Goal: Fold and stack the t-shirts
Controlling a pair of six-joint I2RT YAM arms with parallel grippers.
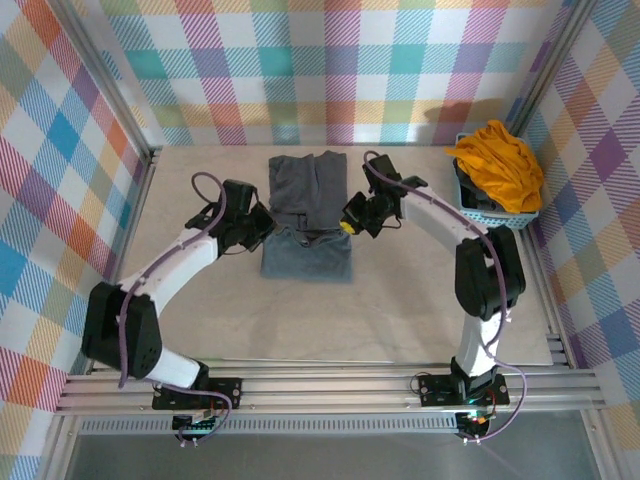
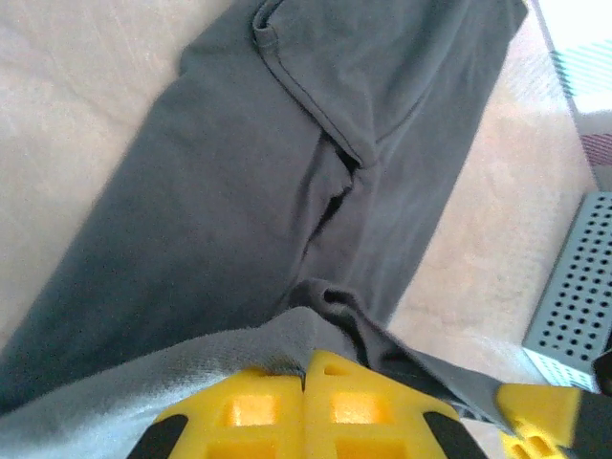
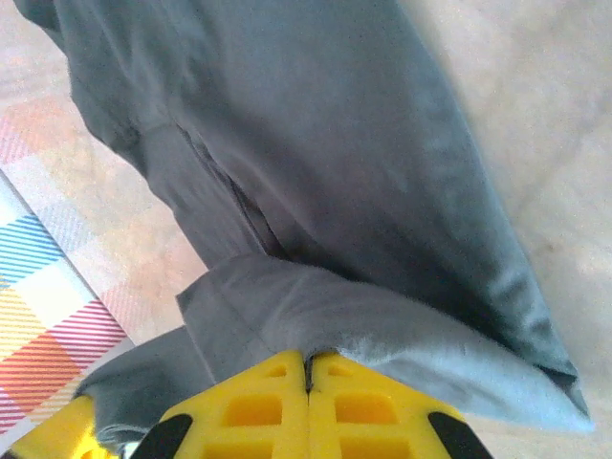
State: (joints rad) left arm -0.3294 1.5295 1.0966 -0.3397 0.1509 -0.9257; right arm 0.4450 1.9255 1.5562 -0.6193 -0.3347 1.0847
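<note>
On the middle of the table (image 1: pixel 300 320) lies the dark grey t-shirt (image 1: pixel 308 200). It looks long and narrow, with its sides tucked in, and the part nearest the arms looks paler. The left claw (image 1: pixel 266 224) is squeezed shut on the cloth at one side of that paler part. The right claw (image 1: pixel 352 224) is squeezed shut on it at the other side. From each wrist, the yellow fingers (image 2: pixel 335 406) press together with a grey edge bunched over them. The orange-yellow t-shirt (image 1: pixel 497 165) sits in a crumpled heap in the light-blue basket (image 1: pixel 480 208) by the right wall. Its sleeves and neck are hard to make out. Both wrist views cut off the far end of the dark grey t-shirt. From above, the claws hide the pinched spots.
</note>
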